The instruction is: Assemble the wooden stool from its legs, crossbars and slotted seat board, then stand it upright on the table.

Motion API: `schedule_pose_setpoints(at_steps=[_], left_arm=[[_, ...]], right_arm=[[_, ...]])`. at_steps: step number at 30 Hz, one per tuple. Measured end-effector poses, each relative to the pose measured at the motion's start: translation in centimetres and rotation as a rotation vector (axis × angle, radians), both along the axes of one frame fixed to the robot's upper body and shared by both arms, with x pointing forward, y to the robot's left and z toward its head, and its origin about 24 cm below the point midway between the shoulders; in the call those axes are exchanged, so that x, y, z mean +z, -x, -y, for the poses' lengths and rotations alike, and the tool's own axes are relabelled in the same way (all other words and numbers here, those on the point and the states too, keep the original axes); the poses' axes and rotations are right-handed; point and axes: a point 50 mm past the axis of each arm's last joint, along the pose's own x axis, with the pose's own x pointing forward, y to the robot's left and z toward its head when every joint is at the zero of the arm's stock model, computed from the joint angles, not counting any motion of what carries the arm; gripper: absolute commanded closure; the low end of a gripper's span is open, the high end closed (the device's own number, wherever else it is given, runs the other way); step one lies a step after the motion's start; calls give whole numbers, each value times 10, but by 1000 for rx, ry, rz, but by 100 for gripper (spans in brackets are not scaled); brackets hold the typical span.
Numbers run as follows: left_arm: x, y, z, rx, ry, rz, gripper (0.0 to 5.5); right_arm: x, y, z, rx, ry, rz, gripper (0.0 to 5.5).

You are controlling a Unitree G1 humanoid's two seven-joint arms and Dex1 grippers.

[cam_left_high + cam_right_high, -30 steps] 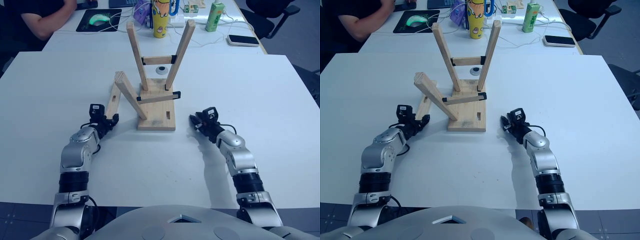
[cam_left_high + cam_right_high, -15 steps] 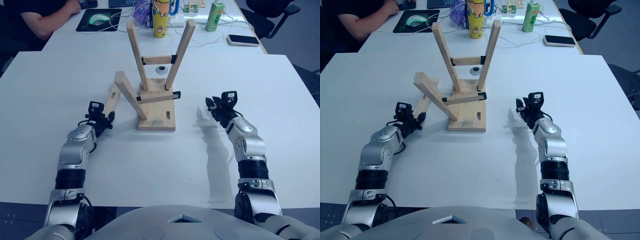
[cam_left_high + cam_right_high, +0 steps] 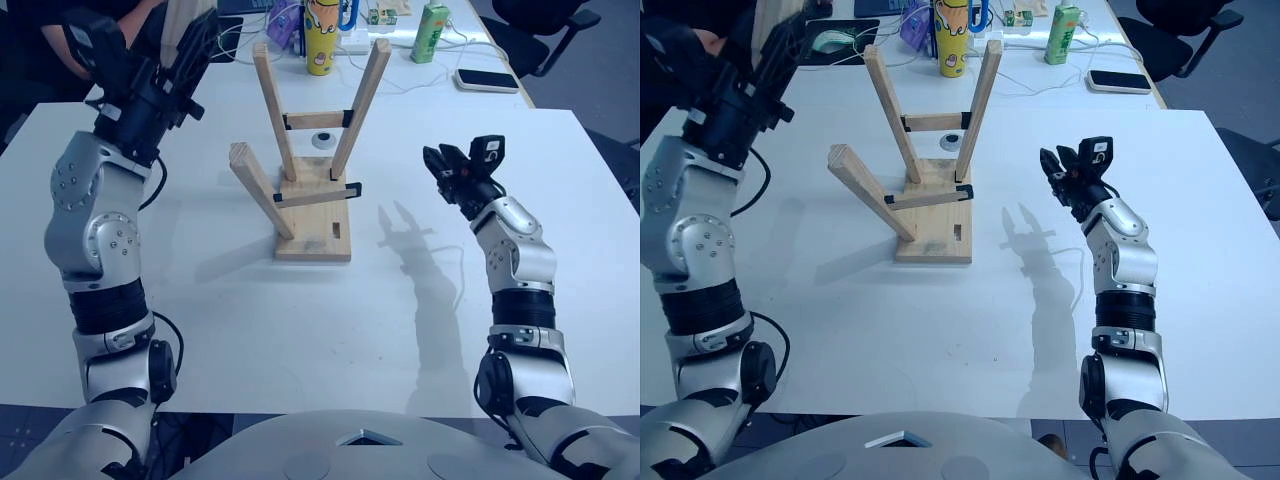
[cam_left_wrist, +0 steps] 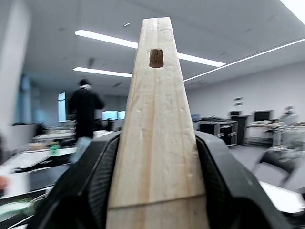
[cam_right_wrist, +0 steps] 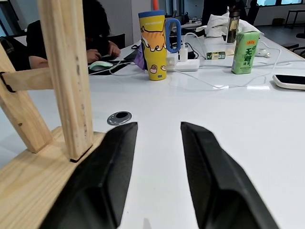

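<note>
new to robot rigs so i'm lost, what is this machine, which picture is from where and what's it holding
This is a humanoid robot with two arms, each with a two-finger gripper. Two pictures look down from its head; two come from wrist cameras. On the white table lies a pale slotted wooden seat board with two upright wooden legs and one tilted leg on it. The raised left gripper is shut on a loose wooden leg. The right gripper hangs open, right of the board.

right gripper (image 5: 157,128) fingers spread, just beside seat board (image 5: 33,181); leg (image 5: 66,71) upright in seat board; yellow mug (image 5: 155,45), green carton (image 5: 244,51) well beyond seat board.
</note>
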Motion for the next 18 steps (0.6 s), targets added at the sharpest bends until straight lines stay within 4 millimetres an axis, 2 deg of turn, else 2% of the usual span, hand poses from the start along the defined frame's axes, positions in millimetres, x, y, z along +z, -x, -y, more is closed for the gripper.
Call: schedule_pose_setpoints(at_steps=[3,6,9,11,12,15,18], left_arm=[[27,22,29,-243,36,34,344],[30,37,49,-419,29,-16,344],[18,52,76,-577,-31,-90,344],[-1,58,88,-635,-30,-173,344],[-10,59,92,-650,-24,-215,344],[-23,61,97,-690,-17,-273,344],[-33,59,95,-731,-6,-316,344]], right_arm=[[3,-1,1,27,-7,5,281],[8,2,2,89,-58,3,224],[22,8,6,255,-175,-7,181],[35,16,22,388,-207,-54,150],[42,22,31,455,-220,-77,131],[59,55,55,702,-265,-144,126],[65,79,75,829,-249,-229,126]])
